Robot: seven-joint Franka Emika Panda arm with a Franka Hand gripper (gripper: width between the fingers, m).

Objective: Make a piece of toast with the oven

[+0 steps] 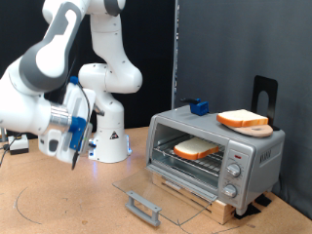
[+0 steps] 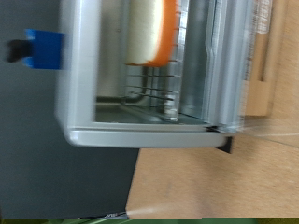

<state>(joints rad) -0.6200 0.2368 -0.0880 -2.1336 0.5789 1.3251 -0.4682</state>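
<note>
My gripper (image 1: 74, 156) hangs well apart from the oven (image 1: 214, 153); it is open. Door down, toast (image 1: 196, 149) on the rack.

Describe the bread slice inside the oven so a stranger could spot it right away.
Find the silver toaster oven at the exterior view's right, its glass door dropped open. The piece of toast lies on the wire rack inside. Its twin sits on top, on a round wooden board.
</note>
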